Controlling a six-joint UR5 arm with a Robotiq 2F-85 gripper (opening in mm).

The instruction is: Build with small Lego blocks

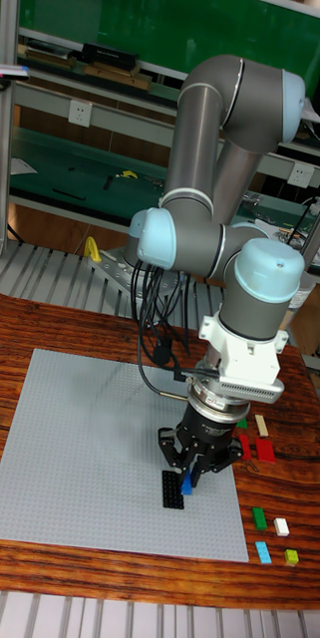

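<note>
With the pincer (187,477) clenched on a blue brick (187,484) just beside the black brick (171,489) on the grey baseplate (80,449), the sound course is to keep it upright, line up the studs, then press straight down.

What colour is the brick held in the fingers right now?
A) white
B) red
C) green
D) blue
D: the fingers pinch a blue brick just beside the black brick on the grey baseplate.
</note>
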